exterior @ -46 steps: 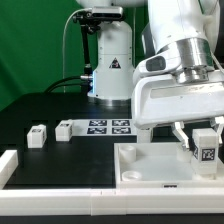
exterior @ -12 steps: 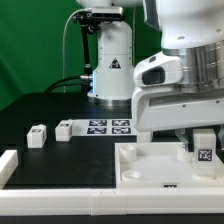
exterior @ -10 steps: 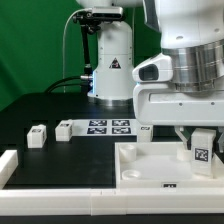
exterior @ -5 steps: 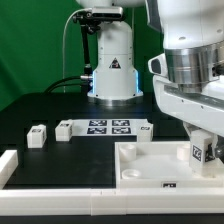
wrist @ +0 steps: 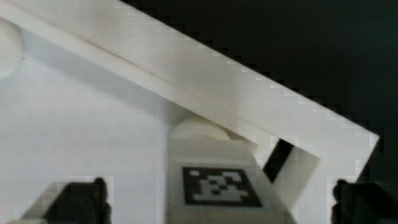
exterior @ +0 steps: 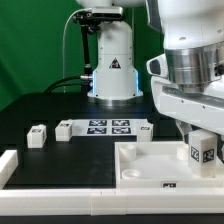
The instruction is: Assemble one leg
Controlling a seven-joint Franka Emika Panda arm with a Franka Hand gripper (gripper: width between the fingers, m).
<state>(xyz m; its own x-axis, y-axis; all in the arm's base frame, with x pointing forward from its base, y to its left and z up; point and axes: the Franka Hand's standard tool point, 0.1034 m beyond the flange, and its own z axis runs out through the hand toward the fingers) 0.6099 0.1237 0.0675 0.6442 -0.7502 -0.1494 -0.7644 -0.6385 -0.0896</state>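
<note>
The leg (exterior: 203,150) stands up in a corner of the big white top (exterior: 140,165), on the exterior view's right. The pincer (wrist: 221,198) hangs over it. Its fingers (wrist: 80,198) are wide apart, one on each side of the leg. They hold nothing.

On the black desk (exterior: 40,105) lie a spare peg (exterior: 38,136), a second peg (exterior: 65,129) and a third peg (exterior: 147,130), with the marker board (exterior: 108,126) between them. They are well apart from the leg.

A second ago the wrist faced another way. It has turned. The leg stayed in its corner.
</note>
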